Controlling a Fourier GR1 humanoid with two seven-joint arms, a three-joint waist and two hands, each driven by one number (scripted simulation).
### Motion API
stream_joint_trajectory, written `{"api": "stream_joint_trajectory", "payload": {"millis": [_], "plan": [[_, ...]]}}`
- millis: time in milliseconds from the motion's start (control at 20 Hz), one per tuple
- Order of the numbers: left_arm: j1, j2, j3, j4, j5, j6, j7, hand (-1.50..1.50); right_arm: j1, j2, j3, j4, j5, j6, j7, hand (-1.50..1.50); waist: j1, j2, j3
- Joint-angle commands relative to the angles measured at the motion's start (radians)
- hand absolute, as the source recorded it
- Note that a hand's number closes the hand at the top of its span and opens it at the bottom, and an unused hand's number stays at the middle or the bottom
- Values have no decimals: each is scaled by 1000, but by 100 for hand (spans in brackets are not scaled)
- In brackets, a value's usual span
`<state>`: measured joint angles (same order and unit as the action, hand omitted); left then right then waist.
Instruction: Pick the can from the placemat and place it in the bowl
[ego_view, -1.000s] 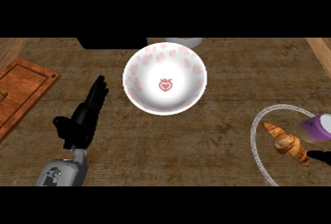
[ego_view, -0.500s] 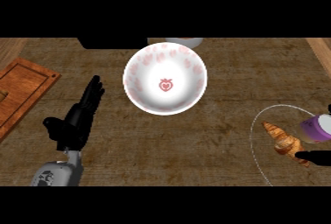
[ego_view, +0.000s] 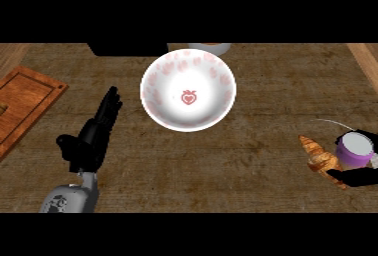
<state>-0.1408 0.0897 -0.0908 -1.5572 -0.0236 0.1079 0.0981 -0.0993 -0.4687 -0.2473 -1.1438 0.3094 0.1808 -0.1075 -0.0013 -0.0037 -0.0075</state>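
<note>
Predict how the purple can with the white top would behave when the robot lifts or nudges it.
The purple can with the white top stands upright, so a sideways nudge might tip it. Its round body would probably roll then. It looks rigid, unlikely to deform under the right hand.

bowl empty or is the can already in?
Empty. The bowl shows only its white inside with the strawberry print; the purple can stands upright at the right edge, beside the croissant.

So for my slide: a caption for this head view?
Right robot hand at purple can beside croissant; white strawberry-print bowl waits.
</note>
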Motion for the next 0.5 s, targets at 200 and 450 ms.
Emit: {"api": "stream_joint_trajectory", "payload": {"millis": [200,450], "plan": [[10,3,20,16,-2,-23,-48,0,-18,183,111,-189,31,-53,126,150,-2,-1,5],[-29,-19,-33,22,-11,-40,-13,0,-171,459,377,-161,123,-213,200,150,135,6,3]]}}
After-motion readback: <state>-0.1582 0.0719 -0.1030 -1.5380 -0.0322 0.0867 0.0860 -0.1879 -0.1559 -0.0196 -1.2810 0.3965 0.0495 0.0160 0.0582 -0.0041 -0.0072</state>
